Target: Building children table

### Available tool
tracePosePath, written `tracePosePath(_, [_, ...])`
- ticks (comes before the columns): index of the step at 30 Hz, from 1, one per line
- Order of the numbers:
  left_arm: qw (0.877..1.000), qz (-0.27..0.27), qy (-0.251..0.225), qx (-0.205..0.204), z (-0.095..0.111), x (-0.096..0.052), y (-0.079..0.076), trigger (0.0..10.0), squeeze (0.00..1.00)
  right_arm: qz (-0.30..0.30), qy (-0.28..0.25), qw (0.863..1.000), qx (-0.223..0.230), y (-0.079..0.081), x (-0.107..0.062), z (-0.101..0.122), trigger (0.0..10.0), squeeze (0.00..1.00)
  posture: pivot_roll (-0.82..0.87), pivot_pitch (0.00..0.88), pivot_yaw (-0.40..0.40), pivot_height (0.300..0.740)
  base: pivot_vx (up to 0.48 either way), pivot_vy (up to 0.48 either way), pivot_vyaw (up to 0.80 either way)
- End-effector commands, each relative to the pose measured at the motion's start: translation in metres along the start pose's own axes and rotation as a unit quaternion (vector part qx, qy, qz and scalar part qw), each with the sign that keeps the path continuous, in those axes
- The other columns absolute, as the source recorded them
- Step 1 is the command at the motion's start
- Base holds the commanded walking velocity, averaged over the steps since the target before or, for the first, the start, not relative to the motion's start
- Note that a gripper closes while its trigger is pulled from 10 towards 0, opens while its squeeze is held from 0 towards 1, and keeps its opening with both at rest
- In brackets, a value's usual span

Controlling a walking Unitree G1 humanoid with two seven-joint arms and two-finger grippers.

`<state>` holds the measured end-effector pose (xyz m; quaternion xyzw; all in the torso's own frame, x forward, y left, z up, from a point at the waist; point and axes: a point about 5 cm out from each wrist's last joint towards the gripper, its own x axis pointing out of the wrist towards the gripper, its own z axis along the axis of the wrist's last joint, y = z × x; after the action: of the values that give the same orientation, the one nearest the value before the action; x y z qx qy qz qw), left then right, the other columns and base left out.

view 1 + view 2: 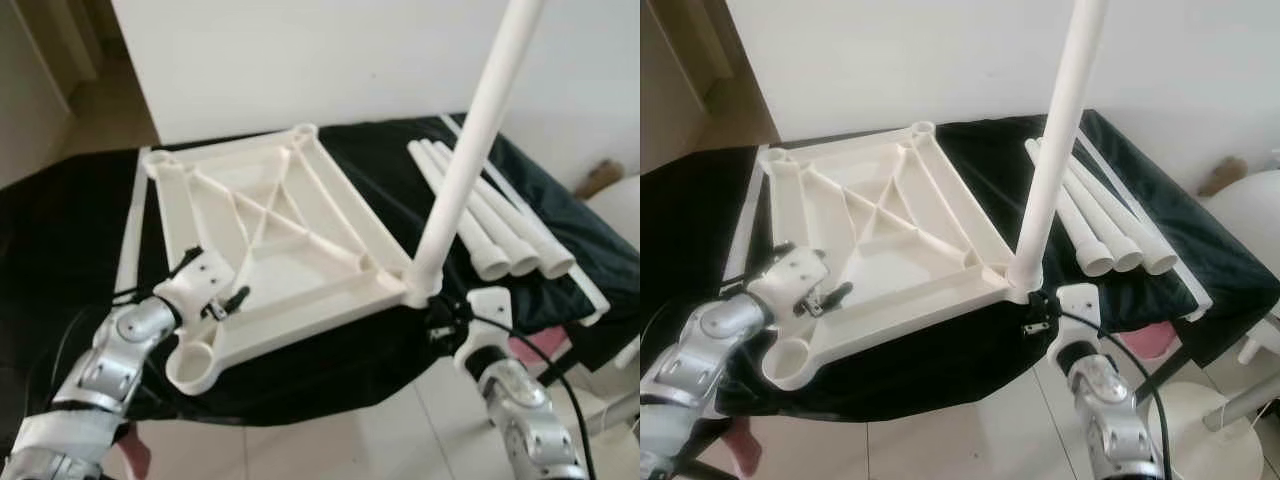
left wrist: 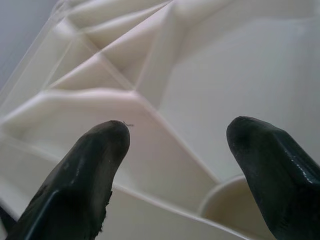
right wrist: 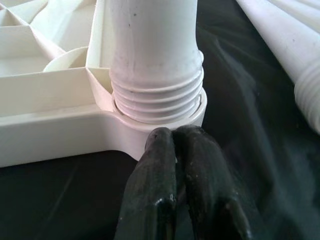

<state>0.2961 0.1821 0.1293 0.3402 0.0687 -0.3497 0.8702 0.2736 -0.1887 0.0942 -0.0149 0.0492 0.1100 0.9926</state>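
Nearest the head camera, at the bottom of the frame, stood the two silver arms. At lower left the left gripper point(image 1: 228, 298) rested over the left rail of the white table top point(image 1: 300, 205), which lay upside down on a black cloth point(image 1: 60, 230) covering the work surface. In the left wrist view its two black fingers point(image 2: 85, 175) were spread wide apart with nothing between them, hovering just above the ribbed underside beside a round socket point(image 2: 230, 207).

At lower right the right gripper point(image 1: 1038, 312) sat at the near right corner of the table top. The right wrist view showed its fingertips point(image 3: 170, 150) pressed together, closed on nothing, touching the outer wall of the corner socket point(image 3: 197, 112).

That socket held one white leg point(image 1: 470, 150), which rose steeply toward the top of the frame, tilted slightly rightward. Its threaded end point(image 3: 157, 95) sat partly in the socket, with several thread rings exposed above the rim.

The near left corner socket point(image 1: 192, 358) stood open, as did the two far ones point(image 1: 303, 130) at upper centre and upper left.

Three spare legs point(image 1: 480, 225) lay side by side on the cloth to the right of centre, their open ends facing the camera, and a thin white strip point(image 1: 132, 215) lay along the table top's left edge.
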Motion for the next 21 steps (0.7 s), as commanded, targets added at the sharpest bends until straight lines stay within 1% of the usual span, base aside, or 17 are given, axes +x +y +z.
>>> tracePosePath(1, [0.988, -0.146, 0.038, -0.015, -0.016, -0.003, -0.032, 10.0, 0.00, 0.012, 0.012, 1.000, 0.002, -0.001, 0.003, -0.003, 10.0, 0.00, 0.04, 0.000, 0.015, 0.740, 0.000, 0.000, 0.00])
tracePosePath(2, [0.985, -0.169, 0.037, -0.027, -0.015, -0.006, -0.039, 10.0, 0.00, 0.024, 0.015, 1.000, -0.004, -0.002, 0.006, -0.002, 10.0, 0.00, 0.05, 0.000, 0.016, 0.740, 0.000, 0.000, 0.00])
tracePosePath(3, [0.985, -0.169, 0.037, -0.027, -0.015, -0.006, -0.039, 10.0, 0.00, 0.024, 0.015, 1.000, -0.004, -0.002, 0.006, -0.002, 10.0, 0.00, 0.05, 0.000, 0.016, 0.740, 0.000, 0.000, 0.00])
tracePosePath(4, [0.980, -0.193, 0.036, -0.036, -0.014, -0.008, -0.046, 10.0, 0.00, 0.036, 0.017, 0.999, -0.013, -0.002, 0.009, -0.001, 10.0, 0.00, 0.04, 0.000, 0.021, 0.740, 0.000, 0.000, 0.00])
tracePosePath(6, [0.970, -0.237, 0.017, -0.056, -0.006, -0.013, -0.060, 10.0, 0.00, 0.072, 0.017, 0.997, -0.035, 0.001, 0.016, 0.003, 10.0, 0.00, 0.05, 0.000, 0.019, 0.740, 0.000, 0.000, 0.00])
tracePosePath(7, [0.970, -0.237, 0.017, -0.056, -0.006, -0.013, -0.060, 10.0, 0.00, 0.072, 0.017, 0.997, -0.035, 0.001, 0.016, 0.003, 10.0, 0.00, 0.05, 0.000, 0.019, 0.740, 0.000, 0.000, 0.00])
tracePosePath(8, [0.969, -0.241, 0.001, -0.060, 0.000, -0.013, -0.062, 10.0, 0.00, 0.082, 0.015, 0.996, -0.044, 0.002, 0.018, 0.005, 10.0, 0.00, 0.05, 0.000, 0.017, 0.740, 0.000, 0.000, 0.00])
tracePosePath(9, [0.969, -0.241, 0.001, -0.060, 0.000, -0.013, -0.062, 10.0, 0.00, 0.082, 0.015, 0.996, -0.044, 0.002, 0.018, 0.005, 10.0, 0.00, 0.05, 0.000, 0.017, 0.740, 0.000, 0.000, 0.00])
tracePosePath(10, [0.971, -0.220, -0.023, -0.089, 0.007, -0.009, -0.058, 10.0, 0.00, 0.083, 0.009, 0.995, -0.047, 0.001, 0.023, 0.008, 10.0, 0.00, 0.05, 0.000, 0.015, 0.740, 0.000, 0.000, 0.00])
tracePosePath(11, [0.973, -0.194, -0.044, -0.113, 0.012, -0.007, -0.049, 10.0, 0.00, 0.084, 0.005, 0.995, -0.047, 0.000, 0.025, 0.010, 10.0, 0.00, 0.05, 0.000, 0.009, 0.740, 0.000, 0.000, 0.00])
tracePosePath(12, [0.973, -0.194, -0.044, -0.113, 0.012, -0.007, -0.049, 10.0, 0.00, 0.084, 0.005, 0.995, -0.047, 0.000, 0.025, 0.010, 10.0, 0.00, 0.05, 0.000, 0.009, 0.740, 0.000, 0.000, 0.00])
tracePosePath(13, [0.973, -0.157, -0.073, -0.153, 0.016, -0.009, -0.034, 10.0, 0.00, 0.085, 0.002, 0.995, -0.045, -0.003, 0.028, 0.012, 10.0, 0.00, 0.06, 0.000, 0.001, 0.740, 0.000, 0.000, 0.00])
tracePosePath(15, [0.973, -0.157, -0.073, -0.153, 0.016, -0.009, -0.034, 10.0, 0.00, 0.085, 0.002, 0.995, -0.045, -0.003, 0.028, 0.012, 10.0, 0.00, 0.06, 0.000, 0.001, 0.740, 0.000, 0.000, 0.00])
tracePosePath(16, [0.972, -0.149, -0.080, -0.160, 0.016, -0.012, -0.030, 10.0, 0.00, 0.085, 0.002, 0.995, -0.044, -0.004, 0.027, 0.011, 10.0, 0.00, 0.06, 0.000, -0.001, 0.740, 0.000, 0.000, 0.00])
tracePosePath(19, [0.970, -0.102, -0.097, -0.196, 0.010, -0.026, -0.006, 10.0, 0.00, 0.072, 0.008, 0.996, -0.044, -0.012, 0.022, 0.006, 10.0, 0.00, 0.07, 0.000, -0.005, 0.740, 0.000, 0.000, 0.00])
tracePosePath(20, [0.970, -0.102, -0.097, -0.196, 0.010, -0.026, -0.006, 10.0, 0.00, 0.072, 0.008, 0.996, -0.044, -0.012, 0.022, 0.006, 10.0, 0.00, 0.07, 0.000, -0.005, 0.740, 0.000, 0.000, 0.00])
tracePosePath(21, [0.971, -0.089, -0.094, -0.201, 0.006, -0.031, 0.001, 10.0, 0.00, 0.068, 0.009, 0.997, -0.041, -0.013, 0.021, 0.004, 10.0, 0.00, 0.07, 0.000, -0.004, 0.740, 0.000, 0.000, 0.00])
